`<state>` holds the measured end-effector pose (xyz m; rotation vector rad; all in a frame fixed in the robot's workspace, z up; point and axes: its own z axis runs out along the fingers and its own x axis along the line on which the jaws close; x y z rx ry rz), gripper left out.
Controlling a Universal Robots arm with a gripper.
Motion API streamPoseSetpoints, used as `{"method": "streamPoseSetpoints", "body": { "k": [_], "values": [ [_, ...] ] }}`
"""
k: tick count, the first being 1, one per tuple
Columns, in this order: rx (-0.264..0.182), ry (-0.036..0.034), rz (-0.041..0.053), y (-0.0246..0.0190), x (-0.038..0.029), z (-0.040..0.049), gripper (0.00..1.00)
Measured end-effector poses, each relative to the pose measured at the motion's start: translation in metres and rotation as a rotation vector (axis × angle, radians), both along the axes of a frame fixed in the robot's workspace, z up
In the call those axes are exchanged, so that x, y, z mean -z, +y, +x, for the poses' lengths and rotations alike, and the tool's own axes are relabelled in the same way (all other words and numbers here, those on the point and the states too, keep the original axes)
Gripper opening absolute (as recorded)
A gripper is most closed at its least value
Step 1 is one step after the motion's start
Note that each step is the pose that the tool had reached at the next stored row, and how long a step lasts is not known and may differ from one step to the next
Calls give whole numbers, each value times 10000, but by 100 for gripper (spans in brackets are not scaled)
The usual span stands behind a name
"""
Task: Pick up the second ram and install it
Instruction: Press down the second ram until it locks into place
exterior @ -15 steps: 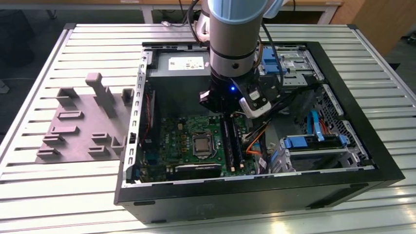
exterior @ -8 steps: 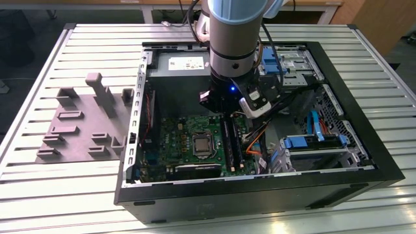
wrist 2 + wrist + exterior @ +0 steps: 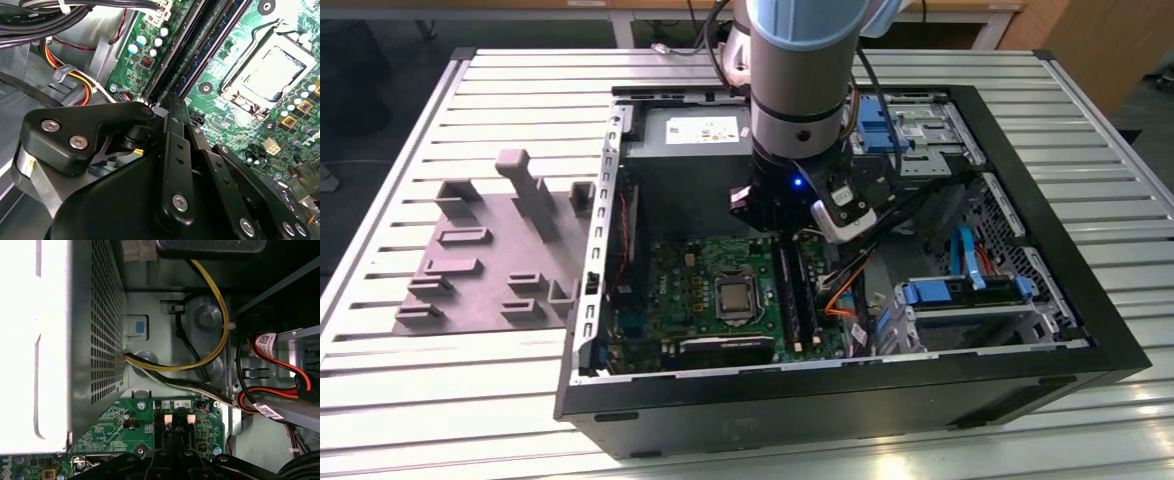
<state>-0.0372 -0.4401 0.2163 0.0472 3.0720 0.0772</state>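
My gripper [image 3: 778, 232] hangs inside the open computer case, over the far end of the long black memory slots [image 3: 803, 300]. In the second wrist view its fingers [image 3: 172, 150] are pressed together, and their tips [image 3: 171, 102] meet the end of the slots [image 3: 200, 45]. A long, thin dark stick, the second ram [image 3: 789, 288], stands on edge in the slots and runs away from the fingertips. I cannot tell whether the tips clamp it or only rest on it. In the first wrist view the fingertips [image 3: 172, 456] sit just short of the white slot latches [image 3: 168, 418].
The grey moulded holder [image 3: 480, 255] with upright posts lies on the slatted table at the exterior view's left. Inside the case are the silver power-supply box [image 3: 694, 128], the processor socket [image 3: 736, 298], orange and yellow cables [image 3: 215, 340], and blue drive brackets [image 3: 961, 292].
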Motion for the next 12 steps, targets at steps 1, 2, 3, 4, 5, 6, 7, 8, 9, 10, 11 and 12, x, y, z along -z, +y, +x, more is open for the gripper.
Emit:
{"method": "streamPoseSetpoints", "body": {
  "k": [1,2,3,4,5,6,7,8,9,10,11,12],
  "values": [
    [0,0,1,0,0,0,11],
    [0,-1,1,0,1,0,11],
    [0,-1,2,0,2,0,11],
    [0,-1,2,0,2,0,11],
    [0,-1,1,0,2,0,11],
    [0,0,1,0,2,0,11],
    [0,-1,1,0,1,0,11],
    [0,-2,3,0,-3,0,11],
    [0,-6,11,1,-13,1,11],
    [1,-10,22,3,-29,1,11],
    [1,-5,12,2,-53,1,11],
    [0,-1,3,0,-78,0,11]
  ]
}}
